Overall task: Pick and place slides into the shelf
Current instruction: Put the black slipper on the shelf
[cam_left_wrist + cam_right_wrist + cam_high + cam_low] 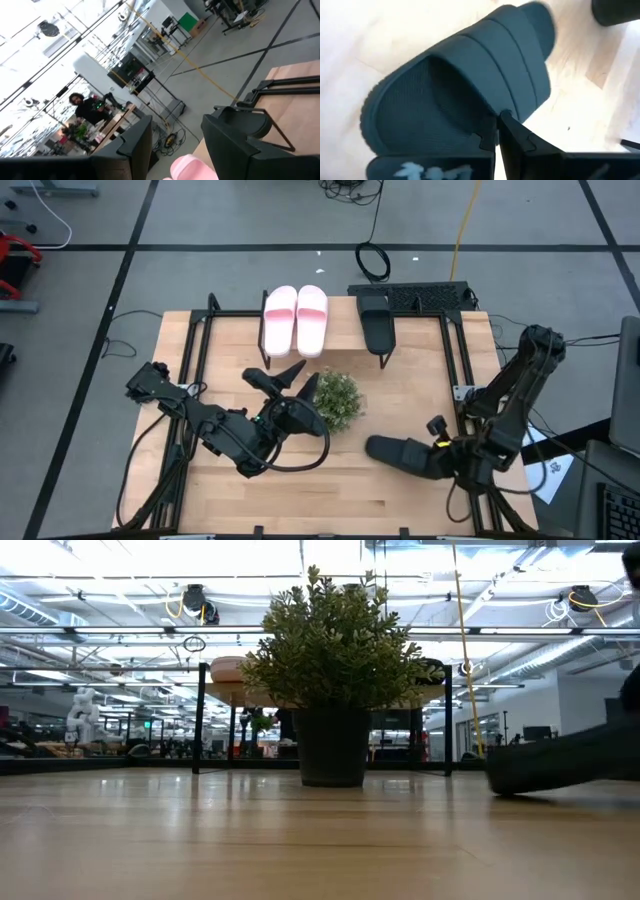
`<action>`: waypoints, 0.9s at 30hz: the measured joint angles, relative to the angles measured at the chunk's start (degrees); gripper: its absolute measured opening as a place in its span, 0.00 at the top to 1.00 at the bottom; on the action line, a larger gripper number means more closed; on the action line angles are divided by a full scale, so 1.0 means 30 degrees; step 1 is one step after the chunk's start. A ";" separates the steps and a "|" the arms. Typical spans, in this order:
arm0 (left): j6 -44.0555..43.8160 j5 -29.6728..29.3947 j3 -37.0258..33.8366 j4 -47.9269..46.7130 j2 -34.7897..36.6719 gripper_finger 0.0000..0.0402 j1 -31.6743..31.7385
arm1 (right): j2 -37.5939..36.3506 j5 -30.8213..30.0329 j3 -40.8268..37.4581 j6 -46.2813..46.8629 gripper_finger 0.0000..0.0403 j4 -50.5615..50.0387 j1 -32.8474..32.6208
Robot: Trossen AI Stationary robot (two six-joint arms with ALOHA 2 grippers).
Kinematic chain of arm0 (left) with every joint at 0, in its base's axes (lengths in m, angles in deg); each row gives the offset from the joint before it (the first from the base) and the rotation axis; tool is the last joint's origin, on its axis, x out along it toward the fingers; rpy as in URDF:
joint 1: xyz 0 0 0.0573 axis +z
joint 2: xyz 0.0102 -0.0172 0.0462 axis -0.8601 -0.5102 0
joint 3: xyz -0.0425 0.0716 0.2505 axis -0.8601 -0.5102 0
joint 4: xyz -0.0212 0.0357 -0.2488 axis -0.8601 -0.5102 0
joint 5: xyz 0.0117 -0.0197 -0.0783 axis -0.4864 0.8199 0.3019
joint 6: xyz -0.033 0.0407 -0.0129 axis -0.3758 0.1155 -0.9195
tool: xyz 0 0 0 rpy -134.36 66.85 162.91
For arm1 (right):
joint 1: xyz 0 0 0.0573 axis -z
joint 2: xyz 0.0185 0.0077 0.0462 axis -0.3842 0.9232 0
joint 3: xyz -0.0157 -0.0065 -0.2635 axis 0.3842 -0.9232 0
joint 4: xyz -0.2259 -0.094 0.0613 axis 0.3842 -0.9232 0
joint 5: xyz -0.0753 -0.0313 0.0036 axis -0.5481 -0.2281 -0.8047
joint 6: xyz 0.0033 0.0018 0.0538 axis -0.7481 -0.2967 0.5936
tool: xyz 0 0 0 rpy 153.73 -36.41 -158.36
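Pink pair (pixel 296 319), black slide (pixel 377 322) on shelf (pixel 340 330); black slide (pixel 405 455) on tabletop.

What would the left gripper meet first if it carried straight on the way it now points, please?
Probably the pink slides on the shelf. The left gripper, open, points up the table toward them, and its wrist view shows a pink toe just beyond its fingers. It may be tilted upward enough to pass over them.

The left arm reaches from nine o'clock toward table centre, left gripper (pixel 283 372) raised, fingers (pixel 235 140) partly open. At four o'clock the right arm folds low, right gripper (pixel 496 131) clamped tight.
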 joint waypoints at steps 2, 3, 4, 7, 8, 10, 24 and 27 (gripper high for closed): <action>0.0011 0.0326 0.0000 0.0000 0.0000 0.55 -0.0001 | 0.0042 -0.0039 0.1101 0.0431 1.00 -0.1019 -0.0275; 0.0008 0.0543 0.0004 0.0000 0.0000 0.55 -0.0005 | 0.0114 -0.0114 0.1687 0.0486 1.00 -0.1461 -0.0340; 0.0012 0.0804 0.0000 0.0000 0.0000 0.55 -0.0003 | 0.0222 -0.0271 0.2220 0.0497 1.00 -0.1866 -0.0395; 0.0306 0.1613 0.0000 0.0018 0.0000 0.55 0.0001 | 0.0751 -0.1247 0.3926 0.0331 1.00 -0.3140 -0.0478; 0.0649 0.1814 0.0003 0.0078 0.0000 0.55 -0.0002 | 0.0975 -0.1706 0.4544 0.0092 1.00 -0.3598 -0.0458; 0.1342 0.2105 0.0000 0.0139 0.0000 0.55 -0.0005 | 0.1493 -0.2470 0.5746 -0.0555 1.00 -0.4452 -0.0458; 0.5703 0.4816 0.0005 0.0166 0.0000 0.55 0.0237 | 0.3631 -0.8821 1.1711 -0.4621 1.00 -0.8991 0.0522; 0.6460 0.5890 0.0000 0.0153 0.0000 0.55 0.0432 | 0.3631 -1.0240 1.2697 -0.6030 1.00 -0.8161 0.1089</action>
